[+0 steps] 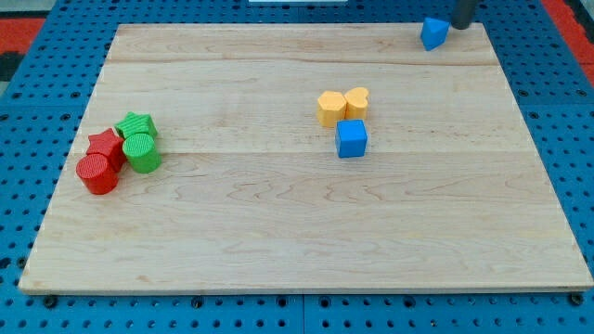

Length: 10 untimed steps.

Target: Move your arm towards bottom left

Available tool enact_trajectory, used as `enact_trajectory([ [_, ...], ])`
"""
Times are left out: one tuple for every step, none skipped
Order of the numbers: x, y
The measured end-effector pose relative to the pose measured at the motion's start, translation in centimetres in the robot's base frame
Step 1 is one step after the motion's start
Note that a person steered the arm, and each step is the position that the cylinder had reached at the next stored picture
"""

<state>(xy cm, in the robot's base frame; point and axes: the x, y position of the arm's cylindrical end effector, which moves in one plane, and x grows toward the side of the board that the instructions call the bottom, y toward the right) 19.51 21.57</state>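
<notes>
My tip (461, 25) shows at the view's top right, at the board's top edge, just right of a blue block (433, 33) with a pointed lower end and close to touching it. Near the board's middle a yellow hexagon block (329, 109) and a yellow heart block (357, 102) sit side by side, with a blue cube (352, 138) just below them. At the view's left, a green star block (136, 125), a green cylinder (142, 152), a red star block (106, 146) and a red cylinder (97, 173) form a tight cluster.
The wooden board (306, 232) lies on a blue pegboard surface (19, 186) that surrounds it on all sides.
</notes>
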Motion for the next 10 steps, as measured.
enact_trajectory([
  [2.7, -5.6],
  [10.8, -9.2],
  [7.1, -9.3],
  [0.8, -2.0],
  [5.7, -0.4],
  [10.4, -7.8],
  [16.8, -14.4],
  [14.7, -17.3],
  [12.5, -21.8],
  [18.1, -30.4],
])
